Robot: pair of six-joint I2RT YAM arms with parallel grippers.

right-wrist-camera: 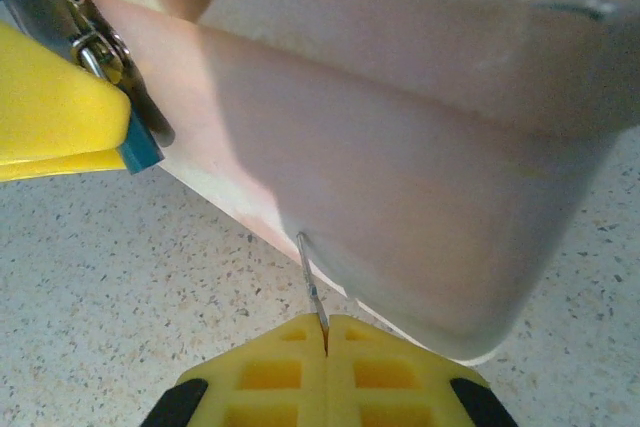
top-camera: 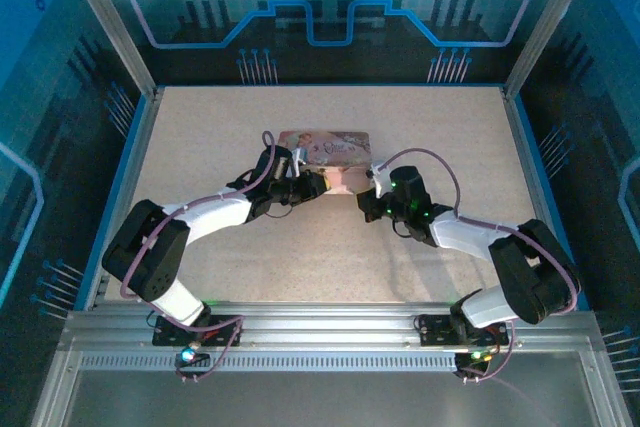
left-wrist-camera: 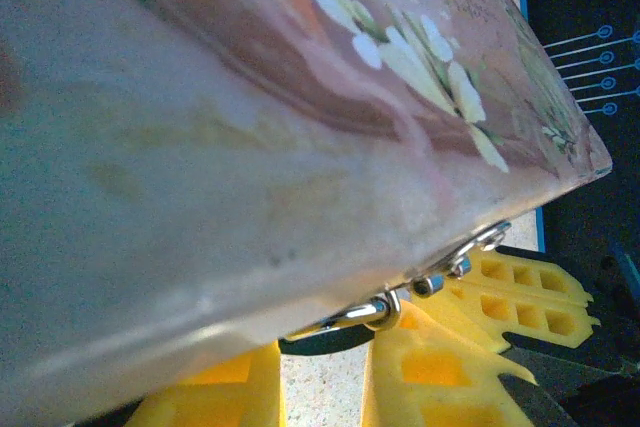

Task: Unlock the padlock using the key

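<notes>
The pink picture-printed tin lies at the table's middle, and both grippers meet at its near side. My left gripper has its yellow fingers on either side of the small dark padlock. The padlock's silver shackle hangs from the tin's hasp. In the right wrist view the bluish padlock shows beside a left finger. My right gripper is shut on the thin grey key. The key's tip is in the air in front of the tin's wall, well to the right of the padlock.
The speckled table has free room on all sides of the tin. Blue rails and dark enclosure walls border it. Both arms reach inward from their bases at the near edge.
</notes>
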